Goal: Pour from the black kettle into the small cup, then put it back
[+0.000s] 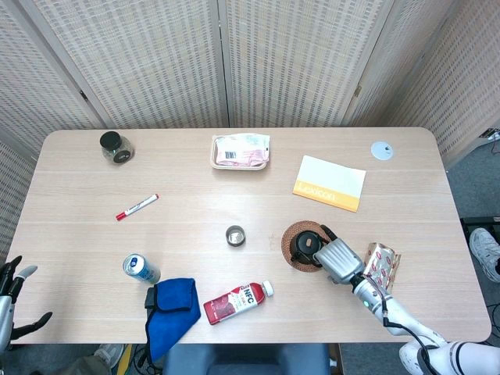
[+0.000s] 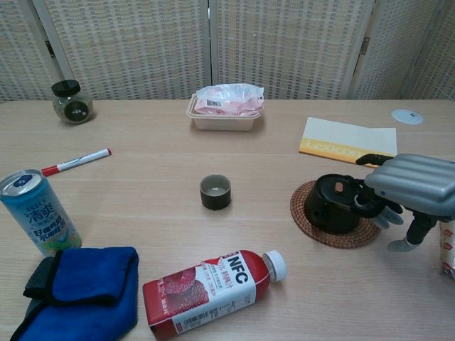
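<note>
Black kettle [image 2: 333,205] sits on its woven mat [image 2: 334,229] at lower right; the right hand [image 2: 398,193] curls round its handle, so firm that grip before lifting toward the cup [image 2: 215,192].

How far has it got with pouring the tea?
Either barely begun or nearly finished; one moment can't tell. The black kettle sits on its round woven mat, and the right hand has its fingers at the handle side. The small cup stands apart, its contents not visible. The left hand idles off the table's edge.
</note>
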You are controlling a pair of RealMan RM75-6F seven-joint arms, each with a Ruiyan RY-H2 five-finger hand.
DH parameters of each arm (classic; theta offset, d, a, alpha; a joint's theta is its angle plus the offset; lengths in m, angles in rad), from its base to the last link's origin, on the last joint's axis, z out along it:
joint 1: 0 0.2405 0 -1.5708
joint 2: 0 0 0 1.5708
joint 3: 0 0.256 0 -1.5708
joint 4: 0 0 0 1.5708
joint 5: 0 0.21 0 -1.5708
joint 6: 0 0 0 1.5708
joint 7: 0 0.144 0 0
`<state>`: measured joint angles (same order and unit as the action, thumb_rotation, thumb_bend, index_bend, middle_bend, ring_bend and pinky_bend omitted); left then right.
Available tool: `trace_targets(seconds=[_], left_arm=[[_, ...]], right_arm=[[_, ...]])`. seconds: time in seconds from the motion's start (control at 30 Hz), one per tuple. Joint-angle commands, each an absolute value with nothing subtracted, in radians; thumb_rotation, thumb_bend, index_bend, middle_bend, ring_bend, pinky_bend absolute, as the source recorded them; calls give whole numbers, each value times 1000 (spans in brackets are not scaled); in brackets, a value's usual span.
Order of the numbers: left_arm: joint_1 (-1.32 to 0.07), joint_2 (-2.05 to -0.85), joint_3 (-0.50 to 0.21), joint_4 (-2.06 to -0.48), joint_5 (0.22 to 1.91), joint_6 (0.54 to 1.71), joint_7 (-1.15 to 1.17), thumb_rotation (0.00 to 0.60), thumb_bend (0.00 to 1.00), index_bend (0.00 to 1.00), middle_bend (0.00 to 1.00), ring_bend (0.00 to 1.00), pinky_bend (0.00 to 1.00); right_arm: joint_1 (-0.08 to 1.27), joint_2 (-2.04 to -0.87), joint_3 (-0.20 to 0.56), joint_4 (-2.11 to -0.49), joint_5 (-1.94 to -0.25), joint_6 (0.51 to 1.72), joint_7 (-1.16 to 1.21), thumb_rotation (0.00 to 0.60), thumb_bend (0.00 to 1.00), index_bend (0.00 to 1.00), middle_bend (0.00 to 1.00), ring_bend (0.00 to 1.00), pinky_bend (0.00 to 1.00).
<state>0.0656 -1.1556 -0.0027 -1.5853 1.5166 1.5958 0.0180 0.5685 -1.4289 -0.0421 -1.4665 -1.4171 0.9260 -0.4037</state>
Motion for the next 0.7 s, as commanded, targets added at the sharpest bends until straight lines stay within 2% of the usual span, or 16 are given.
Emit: trace_targets(seconds=[0.03, 0.23, 0.63, 0.7], left_arm=[[67, -1156, -3, -1586, 1516, 1598, 17, 600, 56, 176, 23, 30, 0], [69, -1152, -4, -1588, 1514, 1600, 19, 600, 56, 176, 23, 30, 0], [67, -1143, -4, -1602, 1515, 1597, 30, 600, 56, 176, 23, 30, 0], [67, -1143, -3, -1603, 1516, 1595, 31, 600, 56, 176, 23, 30, 0]], right_arm=[[580, -1432, -30, -1462, -1423, 916, -374, 600, 0, 762, 795, 714, 0], [600, -1427, -7, -1464, -1419, 904, -347, 600, 0, 825, 866, 778, 0], [644, -1428, 37, -1432, -1404, 863, -245, 600, 0, 896, 939, 834, 5], [650, -1423, 43, -1431, -1399, 855, -222, 565, 0, 911, 947, 843, 6]])
